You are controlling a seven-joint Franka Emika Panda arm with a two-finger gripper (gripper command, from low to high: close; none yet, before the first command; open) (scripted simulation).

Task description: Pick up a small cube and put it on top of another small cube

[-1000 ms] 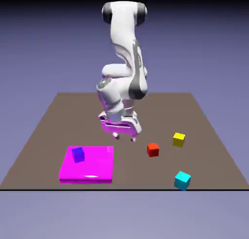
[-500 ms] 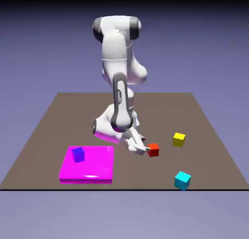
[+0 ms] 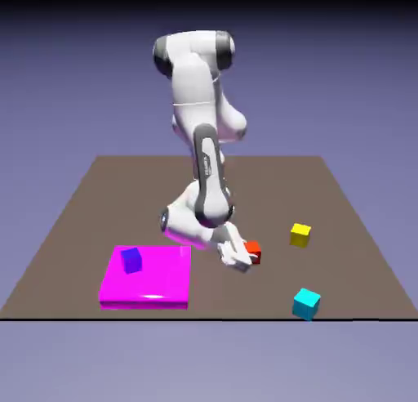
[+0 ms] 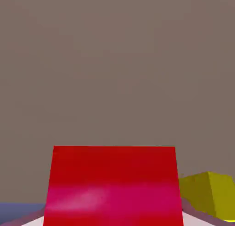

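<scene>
Over on the exterior view's left, there it was, the wide magenta slab (image 3: 163, 282), lying flat on the brown table (image 3: 98, 200) near its front edge, and up on its far left part sat the blue cube (image 3: 131, 261)! Moving right, the white arm (image 3: 194, 82) came down through the middle, its lower part bent over the table just beside the slab, a bulky thing between the blue cube and the small cubes on the other side. The hand leaned hard over, low down, and the end effector (image 3: 249, 256) had the red cube (image 3: 255, 250) pinched! The cube was down at table level, right of the slab, its left part hidden behind the hand. In the hand view it loomed large at the bottom middle, a pale finger showing on each side, snug against it.

Farther right stood the yellow cube (image 3: 300, 235), apart from the red one and farther from the camera; the hand view caught it too, in the lower right corner, behind the right-hand finger there. And close to the table's front edge, well apart from the grip, the cyan cube (image 3: 306, 304) sat turned with a corner toward the camera, nearer than the yellow.
</scene>
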